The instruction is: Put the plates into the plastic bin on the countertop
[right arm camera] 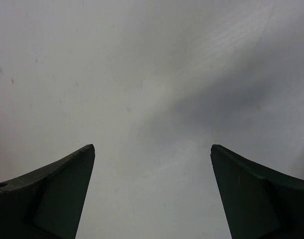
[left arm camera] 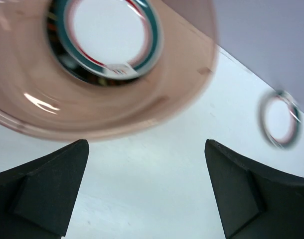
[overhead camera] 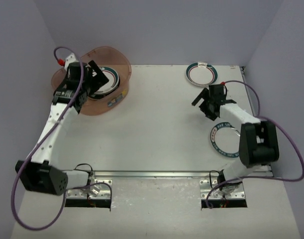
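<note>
Overhead, the plastic bin point(overhead camera: 112, 56) sits in the upper left of the frame, at the far left corner of the white bench point(overhead camera: 157, 124). Inside it lies a stack of plates. The top plate point(overhead camera: 111, 78) has a rim banded in teal and red, and a darker rim shows beneath it in the left wrist view.

The left fingers point(left arm camera: 45, 184) stand wide apart and hold nothing. From above they appear over the bin, just left of the stacked plates. Their own camera looks past them at the bin's translucent wall and a strip of bare bench.

Two plates lie outside the bin. The second banded plate point(overhead camera: 202, 73), also teal and red, lies in the upper right of the frame, near the bench's back edge. The lettered plate point(overhead camera: 219, 142), with teal writing round its rim, lies at the right of the frame, partly hidden under the right arm point(overhead camera: 259, 144).

The right fingers point(right arm camera: 57, 199) are likewise spread wide and empty. They hover between those two plates and touch neither, and their camera shows only bare white surface between them. A metal rail point(overhead camera: 152, 174) runs along the lower edge of the bench.
</note>
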